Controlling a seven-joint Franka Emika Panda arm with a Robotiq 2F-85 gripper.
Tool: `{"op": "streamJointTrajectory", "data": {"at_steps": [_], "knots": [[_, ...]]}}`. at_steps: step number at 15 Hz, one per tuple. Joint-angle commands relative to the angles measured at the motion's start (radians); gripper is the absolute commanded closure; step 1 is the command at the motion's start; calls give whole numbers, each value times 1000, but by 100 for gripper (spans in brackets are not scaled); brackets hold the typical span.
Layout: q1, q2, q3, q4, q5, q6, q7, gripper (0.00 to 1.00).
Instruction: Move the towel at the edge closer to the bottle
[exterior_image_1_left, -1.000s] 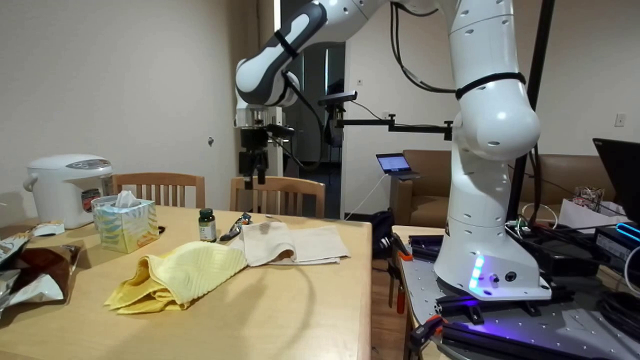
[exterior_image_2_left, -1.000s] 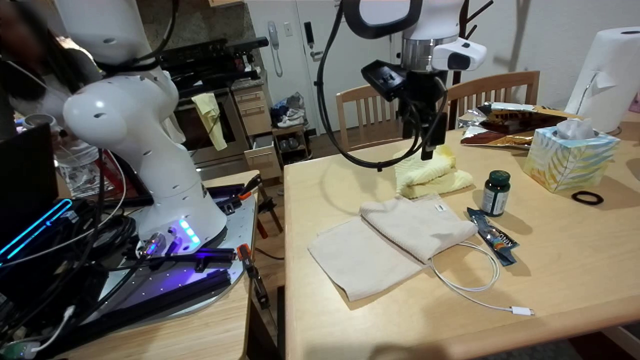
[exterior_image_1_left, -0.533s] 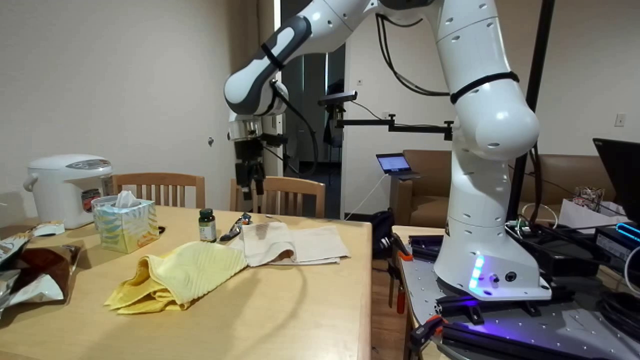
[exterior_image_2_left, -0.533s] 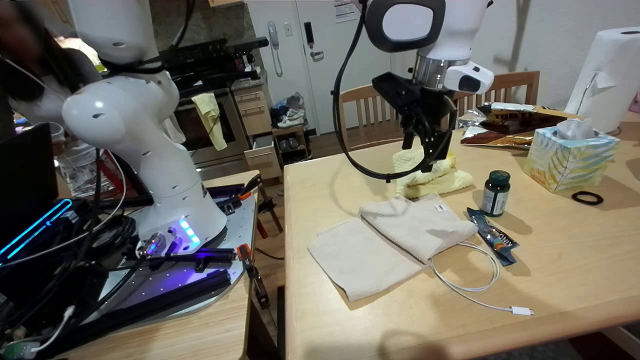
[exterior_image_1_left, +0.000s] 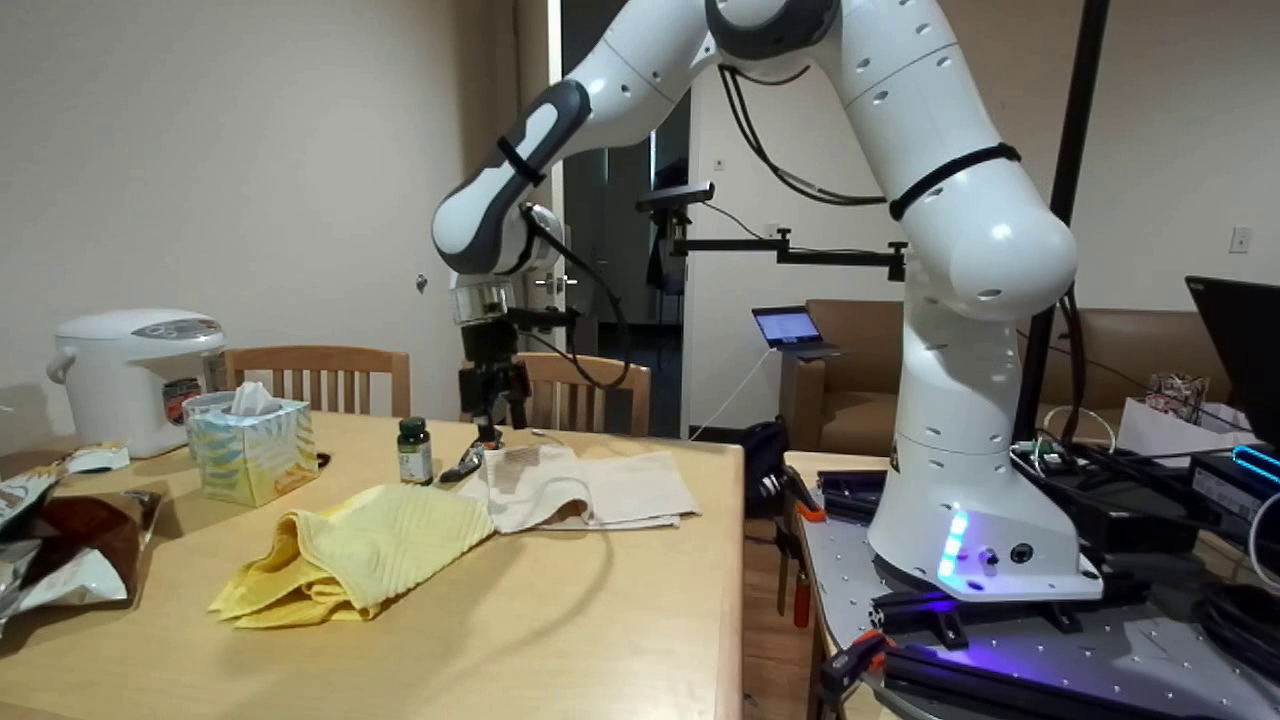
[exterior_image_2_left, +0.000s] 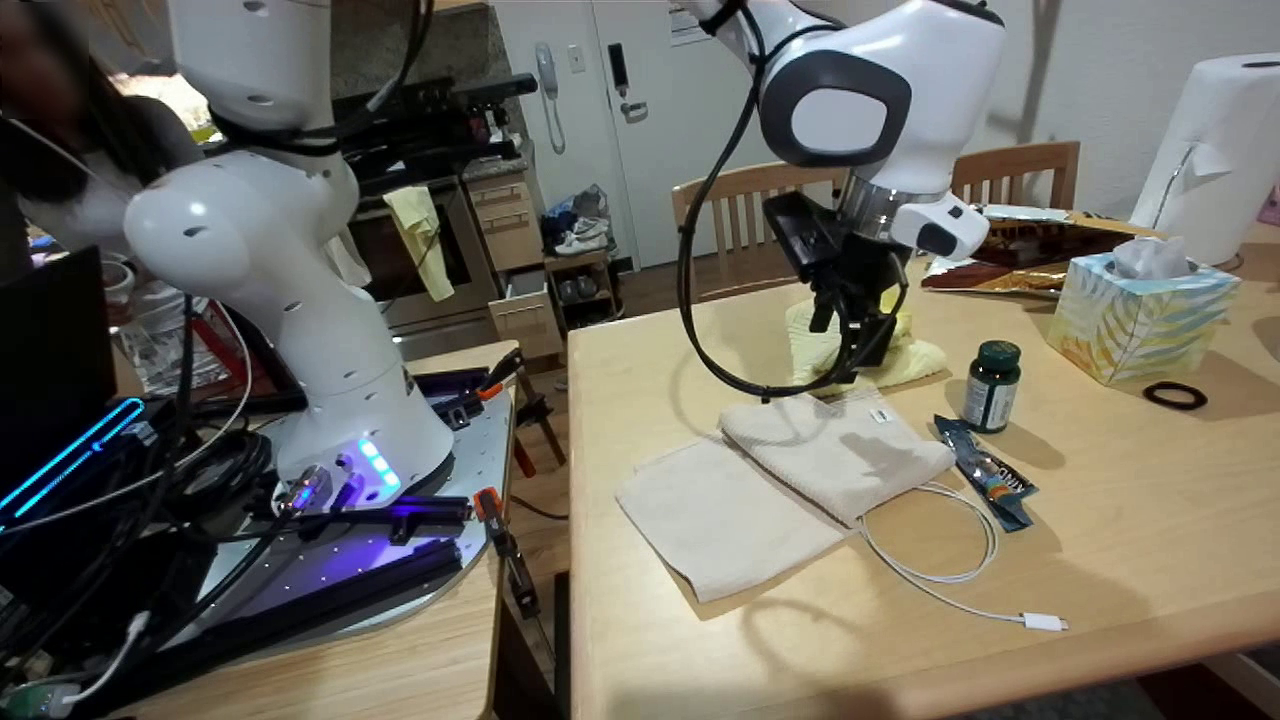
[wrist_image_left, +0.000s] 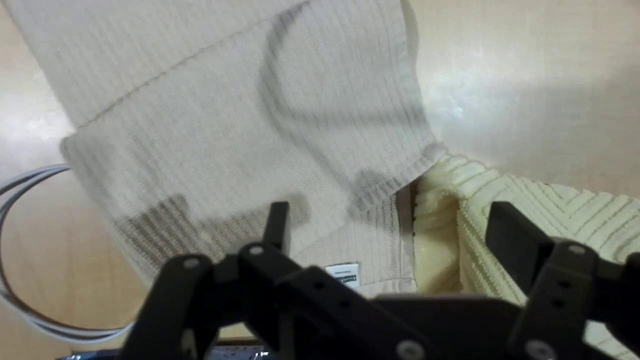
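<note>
The off-white towel (exterior_image_2_left: 730, 520) lies partly folded on the table, a small label showing on it. The dark bottle (exterior_image_2_left: 993, 390) with its green cap stands upright a short way from the towel's folded end, and is out of the wrist view. My gripper (wrist_image_left: 390, 215) hangs open, pointing down, above the table with nothing between its fingers. In the wrist view the left finger (wrist_image_left: 276, 227) is over the towel and the right finger (wrist_image_left: 515, 240) over the yellow cloth. Both exterior views show the gripper (exterior_image_1_left: 500, 425) above the tabletop.
The crumpled yellow cloth (exterior_image_1_left: 400, 540) adjoins the towel. A snack bar (exterior_image_2_left: 985, 475) lies between towel and bottle, and a white cable with its plug (exterior_image_2_left: 1043, 621) runs out beside the towel. A tissue box (exterior_image_2_left: 1130, 320) and a white hot-water pot (exterior_image_1_left: 130, 380) stand farther off.
My gripper has come down steadily toward the table. It has stayed open. Towel, bottle and yellow cloth have not moved.
</note>
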Motion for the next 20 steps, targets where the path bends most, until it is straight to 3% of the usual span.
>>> {"op": "streamJointTrajectory", "data": {"at_steps": [1,12,17,20], "knots": [[-53,68,45,66,126,-9,46,0],[-97,174,46,95,363,46,257,0],[-36,172,-7,41,337,201,456,0],[-8,171,-30,26,309,238,559,0]]}}
